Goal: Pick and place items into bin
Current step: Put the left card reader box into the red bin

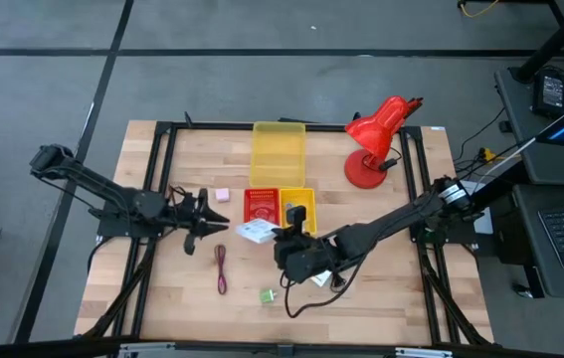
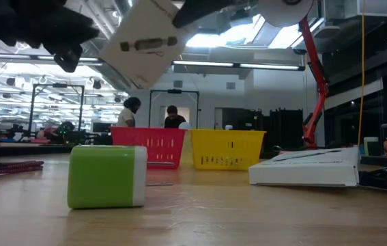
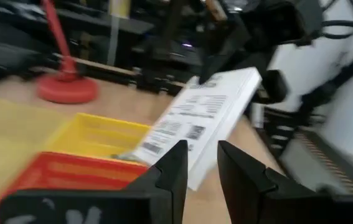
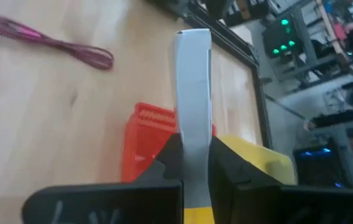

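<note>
A: What do we see between the fingers of the right gripper [image 4: 193,163]?

B: We see a flat white packet [image 4: 193,93], thin and stiff like card, pinched on edge. Its slim side stands straight up out of the dark fingers [image 4: 164,163], which press on both of its faces. Past the fingertips lie a red slotted basket [image 4: 148,130] and a yellow one [image 4: 254,163], both of ribbed plastic.

A: And from across the table?

B: From the left wrist view we read the packet's broad face: white, with fine black print and small code marks. It hangs tilted above the baskets, just beyond the left gripper [image 3: 202,169], whose blunt dark fingers stand a narrow gap apart with nothing between them.

A: What else lies on the wood?

B: A second white packet [image 1: 253,233] lies flat on the planks beside the right gripper. A glossy green block [image 2: 107,176] with rounded corners and a white end sits nearer the table's front edge. A dark red cable [image 1: 221,268], coiled into a thin bundle, lies beyond the left fingertips, and a small pink cube [image 1: 222,195] sits near them. A red desk lamp [image 1: 376,134] stands well apart.
</note>
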